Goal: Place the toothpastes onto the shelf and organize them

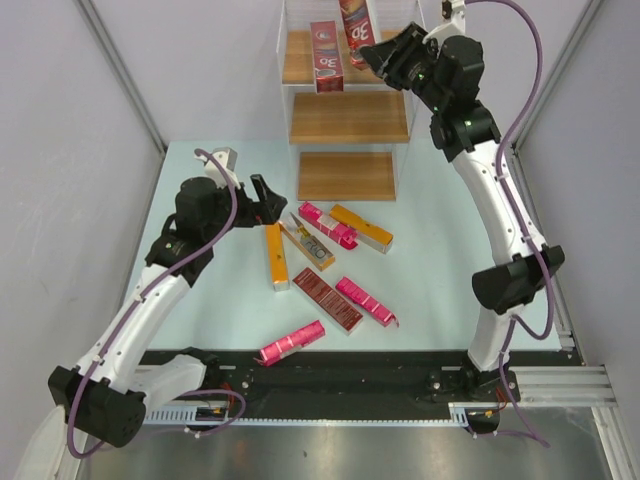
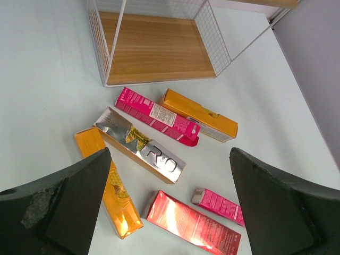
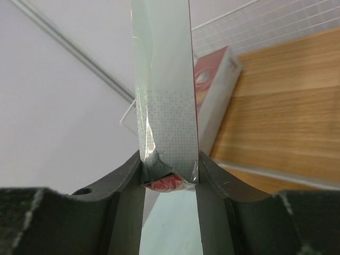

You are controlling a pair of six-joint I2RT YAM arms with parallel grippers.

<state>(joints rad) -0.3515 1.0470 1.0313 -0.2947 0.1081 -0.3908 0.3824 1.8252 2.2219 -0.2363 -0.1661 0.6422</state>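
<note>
Lying scattered on a pale table (image 1: pixel 430 250), seven loose toothpaste boxes sit in front of a stepped shelf (image 1: pixel 350 120).
Nearest is a pink box (image 1: pixel 292 342); beyond it lie a dark red box (image 1: pixel 327 299) and an orange box (image 1: pixel 276 256), with a silver box (image 2: pixel 141 146) among the rest. The left gripper (image 2: pixel 167 175) hovers over them, fingers wide apart, holding nothing. Farthest back, the right gripper (image 3: pixel 169 170) is clamped on a tall red box (image 1: pixel 355 25) at the shelf's top step, just beside a red box (image 1: pixel 327 57) lying flat.

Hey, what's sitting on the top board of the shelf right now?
One dark red carton lies flat on the top board. The right gripper, jaws clamped, holds a second carton there; its foot is hidden, so contact is unclear.
</note>
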